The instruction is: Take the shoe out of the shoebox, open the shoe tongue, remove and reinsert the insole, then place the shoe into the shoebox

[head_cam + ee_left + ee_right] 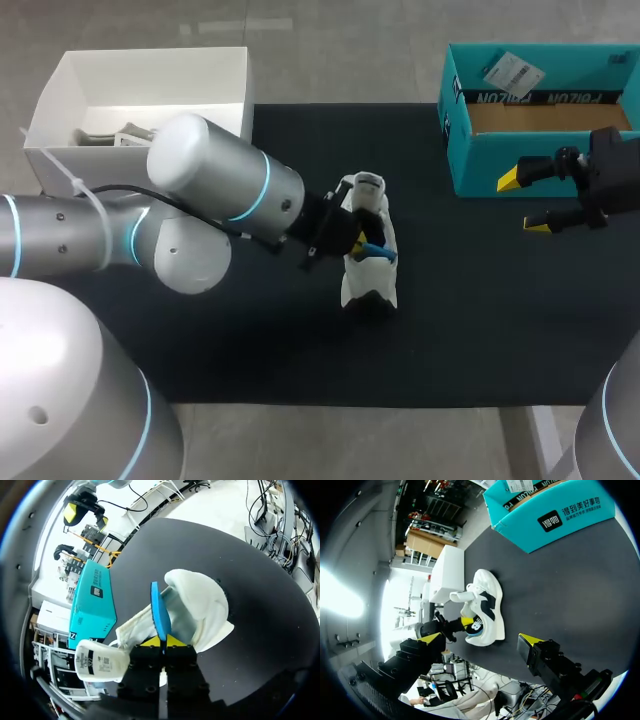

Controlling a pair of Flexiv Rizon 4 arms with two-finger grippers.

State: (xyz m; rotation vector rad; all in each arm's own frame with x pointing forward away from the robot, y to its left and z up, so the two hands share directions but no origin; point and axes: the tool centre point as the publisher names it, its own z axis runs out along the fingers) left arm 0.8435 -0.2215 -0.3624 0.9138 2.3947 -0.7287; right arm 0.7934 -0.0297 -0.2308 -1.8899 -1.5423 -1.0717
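- Left hand (162,641) clamped on the blue insole (161,611), which stands up out of the white shoe (370,270) on the counter (480,330).
- Right hand (523,202) has its fingers apart, just beside the teal shoebox (480,160).

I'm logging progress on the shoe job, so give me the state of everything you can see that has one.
shoe: out of the shoebox, on the mat.
tongue: pulled open.
insole: partly inside the shoe.
shoebox: open, no shoe inside.
white box: open, small items inside.
left gripper: shut on the insole.
right gripper: open, holding nothing.
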